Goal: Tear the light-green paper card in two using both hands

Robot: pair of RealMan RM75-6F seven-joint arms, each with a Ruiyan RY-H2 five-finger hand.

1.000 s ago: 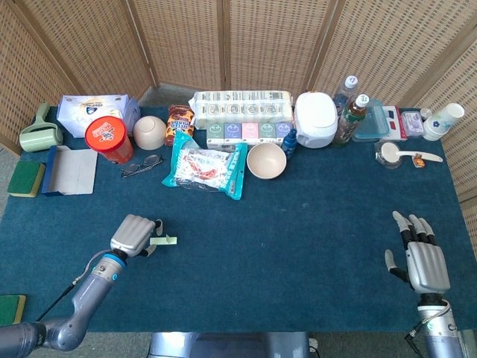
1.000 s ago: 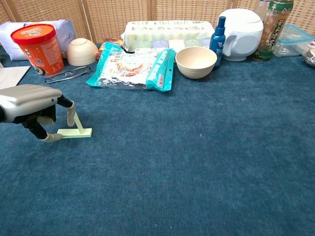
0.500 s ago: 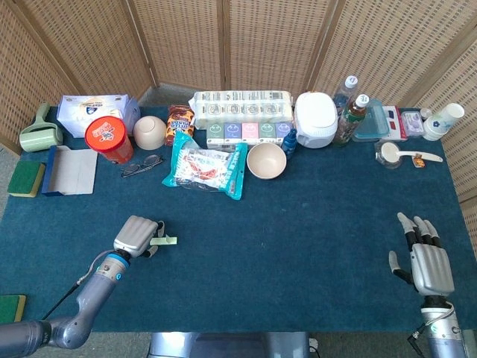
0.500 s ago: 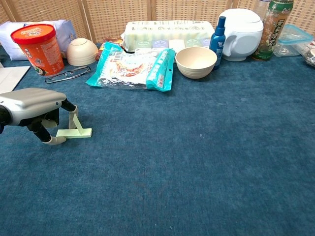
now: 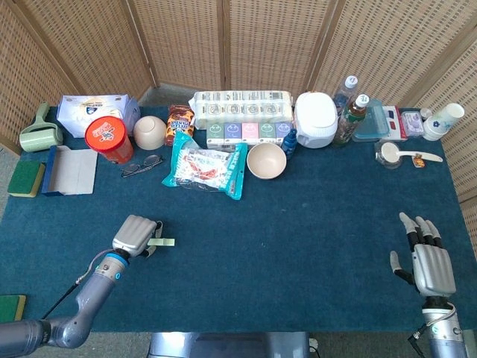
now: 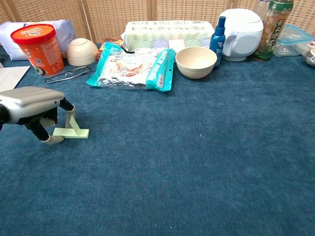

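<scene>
The light-green paper card (image 6: 71, 132) lies on the blue cloth at the left, part of it standing up; in the head view the card (image 5: 165, 242) pokes out to the right of my left hand (image 5: 136, 233). My left hand (image 6: 34, 105) arches over the card's left end. One finger (image 6: 71, 117) comes down onto the card and the thumb tip (image 6: 49, 139) sits against its left end, pinching it. My right hand (image 5: 428, 261) hovers far off at the table's front right corner, fingers spread and holding nothing; the chest view does not show it.
Behind the card are glasses (image 6: 66, 73), a red tub (image 6: 38, 46), a snack bag (image 6: 133, 66) and a beige bowl (image 6: 196, 61). More bottles and containers line the back edge. A green sponge (image 5: 10, 307) lies at the front left corner.
The card has slid a little to the left under my left hand's finger. My right hand has drifted slightly to the right, still spread.
</scene>
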